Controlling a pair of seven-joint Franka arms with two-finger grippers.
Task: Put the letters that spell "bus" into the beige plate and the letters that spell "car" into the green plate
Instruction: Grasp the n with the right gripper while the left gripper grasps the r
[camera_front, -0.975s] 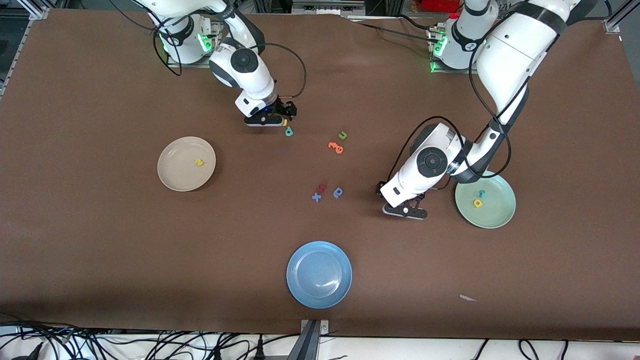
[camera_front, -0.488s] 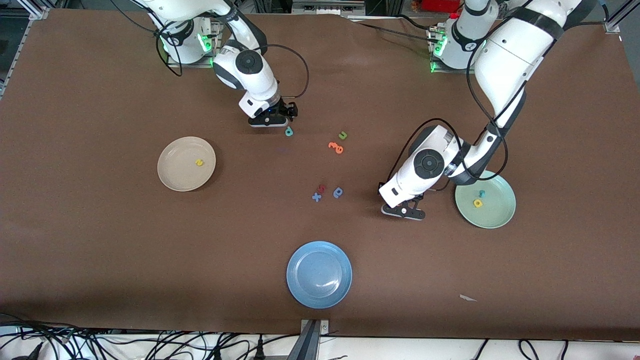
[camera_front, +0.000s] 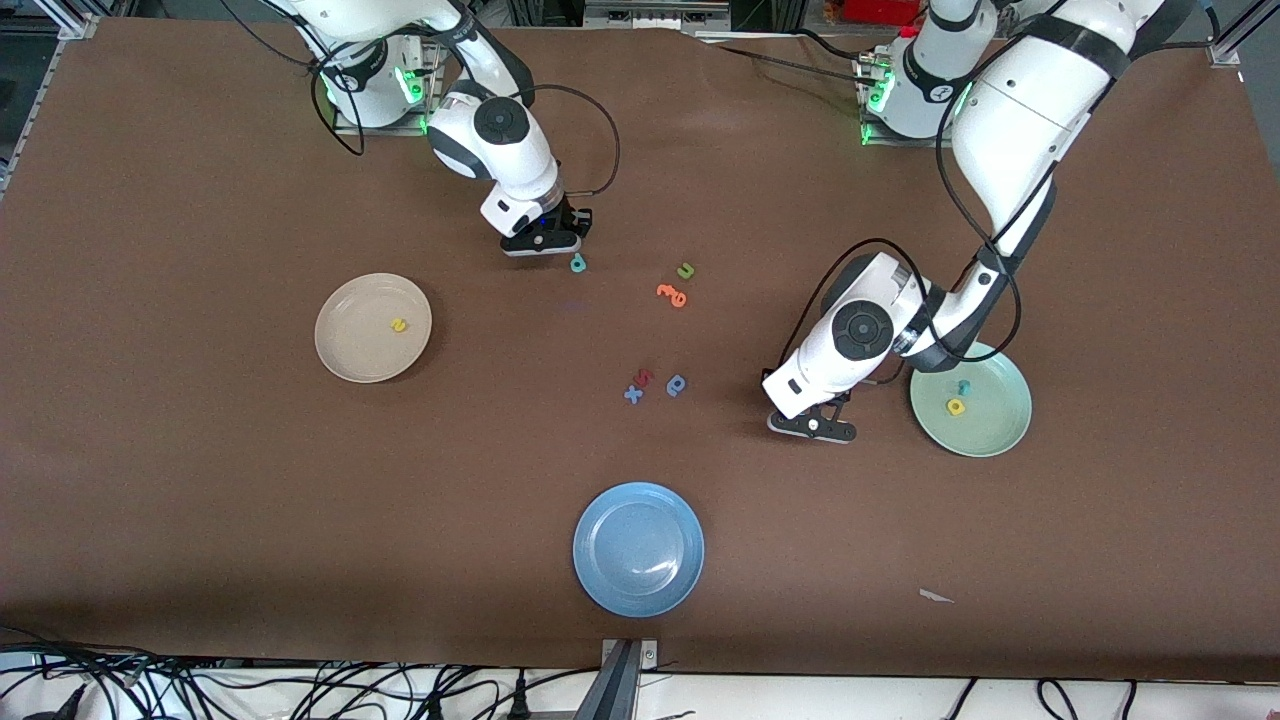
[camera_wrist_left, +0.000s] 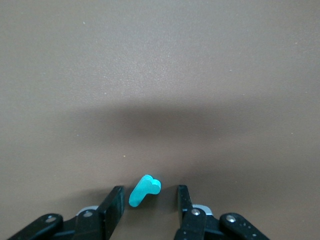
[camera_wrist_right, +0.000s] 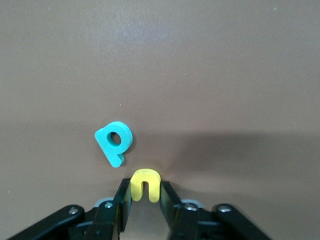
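My right gripper (camera_wrist_right: 145, 187) is down at the table and closing on a yellow u (camera_wrist_right: 145, 180), with a teal b (camera_wrist_right: 115, 140) lying flat close beside it. From the front this gripper (camera_front: 545, 240) hides the u, and the teal b (camera_front: 578, 264) lies a little nearer the camera. My left gripper (camera_front: 810, 425) is low beside the green plate (camera_front: 1005, 425), open, with a small teal letter (camera_wrist_left: 142, 191) tilted between its fingers. The green plate holds a yellow a (camera_front: 956, 406) and a teal letter (camera_front: 964, 386). The beige plate (camera_front: 350, 345) holds a yellow s (camera_front: 399, 325).
A green u (camera_front: 685, 270) and orange letters (camera_front: 672, 294) lie mid-table. Nearer the camera are a red letter (camera_front: 645, 377) and two blue letters (camera_front: 633, 394). A blue plate (camera_front: 638, 548) sits near the front edge. A paper scrap (camera_front: 936, 596) lies toward the left arm's end.
Both grippers' fingers have drawn inward. The right one is closing on the yellow u. The left one has narrowed around the teal letter and shifted slightly.
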